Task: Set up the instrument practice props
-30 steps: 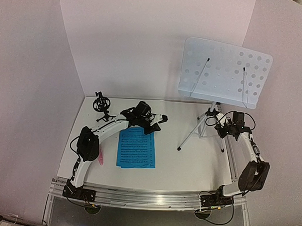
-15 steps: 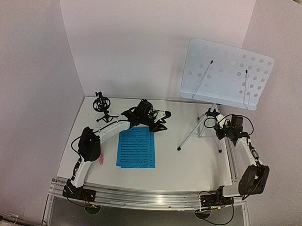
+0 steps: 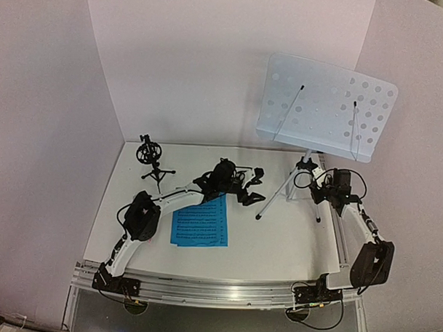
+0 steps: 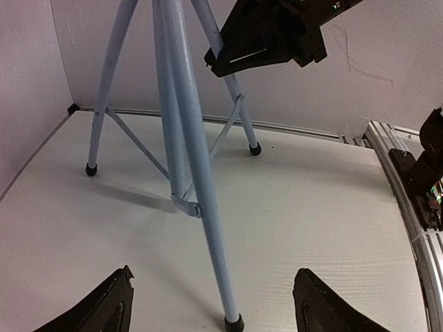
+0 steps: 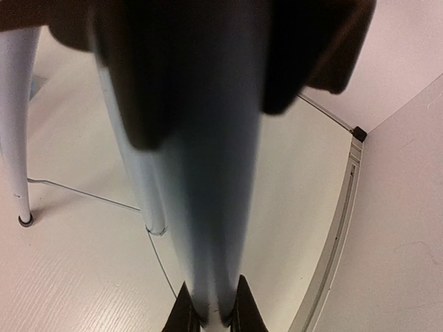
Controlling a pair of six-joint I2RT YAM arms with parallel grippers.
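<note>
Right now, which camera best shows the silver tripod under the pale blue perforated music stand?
Left wrist: the silver tripod shows legs, braces and feet sharply. Top external shows it small; right wrist, a blurred tube.

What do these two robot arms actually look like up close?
Both the left arm and right arm are slim white tubes linked by bulky black joints, with thin black cables looping near the wrists. Each ends in two black tapered fingers. No markings are legible.
</note>
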